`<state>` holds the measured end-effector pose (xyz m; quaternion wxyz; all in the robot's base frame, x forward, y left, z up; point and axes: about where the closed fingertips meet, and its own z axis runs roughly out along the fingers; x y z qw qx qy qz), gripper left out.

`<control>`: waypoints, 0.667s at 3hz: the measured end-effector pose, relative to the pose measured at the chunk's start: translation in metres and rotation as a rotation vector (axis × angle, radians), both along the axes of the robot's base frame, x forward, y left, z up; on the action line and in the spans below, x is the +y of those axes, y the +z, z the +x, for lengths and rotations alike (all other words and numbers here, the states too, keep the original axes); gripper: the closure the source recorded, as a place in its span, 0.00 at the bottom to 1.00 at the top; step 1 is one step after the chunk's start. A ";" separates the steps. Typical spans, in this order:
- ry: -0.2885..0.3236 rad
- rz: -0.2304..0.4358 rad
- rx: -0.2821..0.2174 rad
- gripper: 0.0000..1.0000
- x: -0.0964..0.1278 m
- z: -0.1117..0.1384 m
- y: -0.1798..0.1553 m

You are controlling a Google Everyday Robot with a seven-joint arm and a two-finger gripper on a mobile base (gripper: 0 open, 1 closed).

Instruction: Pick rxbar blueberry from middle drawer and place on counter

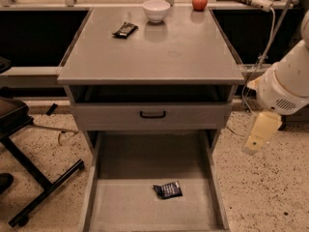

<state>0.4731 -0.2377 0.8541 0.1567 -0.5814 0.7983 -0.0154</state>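
While it lies flat, rxbar blueberry (168,190): dark crinkled wrapper, pale print — on middle drawer (120,209) floor
Gripper (254,143): right of cabinet — open, empty

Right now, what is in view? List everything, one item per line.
rxbar blueberry: one, dark navy, on the middle drawer's floor
middle drawer: one, grey, pulled open, lowest
counter: one, grey, cabinet top
other bar: one, brownish-dark, counter back left
bowl: one, white, counter back centre
apple: one, red, counter back right
drawer front: one, grey, black handle, below counter
chair: one, black, floor left
gripper: one, pale, hanging right of the cabinet, clear of the drawer
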 end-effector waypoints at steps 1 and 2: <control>-0.053 -0.002 0.034 0.00 -0.005 -0.001 -0.022; -0.053 -0.011 0.033 0.00 -0.005 -0.002 -0.025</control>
